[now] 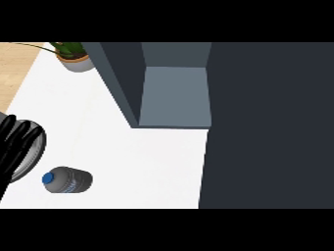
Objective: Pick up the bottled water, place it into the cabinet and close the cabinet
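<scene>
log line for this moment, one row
left hand open, resting at left edge | right hand not in view | blue-capped clear water bottle on white counter, ungrasped | dark cabinet open

I can read no text, brand, number or sign anywhere in my head view. The bottled water (pixel 66 180) on the white counter (pixel 148 162) carries a pale band around its body that may be a label, but I can make out no letters or figures on it, and its blue cap (pixel 50 178) is plain. The dark cabinet (pixel 171 83) shows bare panels inside and out, with nothing printed on them. The grey pot (pixel 77 62) of the plant at the far edge bears no marking that I can make out.
</scene>
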Robot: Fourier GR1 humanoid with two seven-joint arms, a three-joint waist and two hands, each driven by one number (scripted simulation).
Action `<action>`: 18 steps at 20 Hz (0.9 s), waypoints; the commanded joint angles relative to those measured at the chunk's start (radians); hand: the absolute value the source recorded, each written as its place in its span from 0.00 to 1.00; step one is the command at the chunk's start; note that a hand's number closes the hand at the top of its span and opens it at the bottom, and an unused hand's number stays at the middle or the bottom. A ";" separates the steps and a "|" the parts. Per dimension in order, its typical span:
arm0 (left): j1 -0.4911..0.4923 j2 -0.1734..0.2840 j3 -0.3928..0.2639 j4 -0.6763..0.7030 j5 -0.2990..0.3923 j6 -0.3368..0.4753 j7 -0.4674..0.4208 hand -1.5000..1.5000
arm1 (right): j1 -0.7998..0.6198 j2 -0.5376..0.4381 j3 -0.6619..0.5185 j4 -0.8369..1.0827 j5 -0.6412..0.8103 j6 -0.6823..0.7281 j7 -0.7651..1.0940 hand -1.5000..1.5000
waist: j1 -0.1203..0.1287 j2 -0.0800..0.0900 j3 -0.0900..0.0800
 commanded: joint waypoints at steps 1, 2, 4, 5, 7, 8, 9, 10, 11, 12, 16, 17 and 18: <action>0.137 0.115 0.098 0.003 0.263 -0.184 0.022 0.00 | 0.081 -0.005 0.047 -0.079 -0.046 0.044 0.030 0.00 | 0.003 -0.001 0.000; 0.151 0.142 0.144 -0.007 0.354 -0.191 0.045 0.00 | 0.107 -0.002 0.078 -0.082 -0.007 0.042 0.021 0.00 | 0.004 -0.001 0.001; 0.199 0.191 0.222 0.014 0.427 -0.241 0.045 0.00 | 0.112 -0.022 0.067 -0.144 -0.050 0.054 0.093 0.00 | -0.002 0.002 0.001; 0.223 0.231 0.272 0.011 0.498 -0.263 0.053 0.00 | 0.107 -0.001 0.118 -0.209 -0.017 0.026 0.136 0.00 | 0.003 0.000 0.001; 0.237 0.269 0.313 0.037 0.571 -0.297 0.073 0.00 | 0.049 0.017 0.158 -0.233 0.028 -0.017 0.223 0.00 | 0.001 0.004 0.001; 0.255 0.224 0.306 0.018 0.522 -0.300 0.075 0.00 | 0.066 0.032 0.181 -0.257 0.034 -0.025 0.240 0.00 | -0.005 0.005 0.001; 0.307 0.261 0.328 -0.030 0.598 -0.307 0.101 0.00 | 0.030 0.039 0.206 -0.280 0.069 -0.052 0.299 0.00 | 0.003 0.003 0.001; 0.312 0.260 0.366 0.004 0.599 -0.346 0.091 0.00 | 0.044 0.051 0.237 -0.289 0.095 -0.059 0.294 0.00 | -0.001 0.004 0.001; 0.247 0.270 0.361 0.104 0.592 -0.361 0.106 0.00 | -0.012 0.048 0.174 -0.177 0.058 -0.034 0.219 0.00 | -0.006 0.007 0.002; 0.341 0.253 0.396 -0.014 0.641 -0.352 0.121 0.00 | 0.057 0.047 0.238 -0.268 0.097 -0.041 0.262 0.00 | -0.003 0.004 0.002; 0.319 0.221 0.390 0.023 0.623 -0.382 0.179 0.00 | 0.088 0.049 0.267 -0.284 0.106 -0.031 0.244 0.00 | -0.010 0.006 0.002; 0.349 0.241 0.423 -0.032 0.645 -0.353 0.199 0.00 | 0.115 0.049 0.272 -0.304 0.119 -0.041 0.241 0.00 | -0.010 0.005 0.002; 0.258 0.204 0.403 0.144 0.538 -0.450 0.161 0.00 | 0.046 0.066 0.286 -0.271 0.131 -0.062 0.294 0.00 | -0.013 0.007 0.001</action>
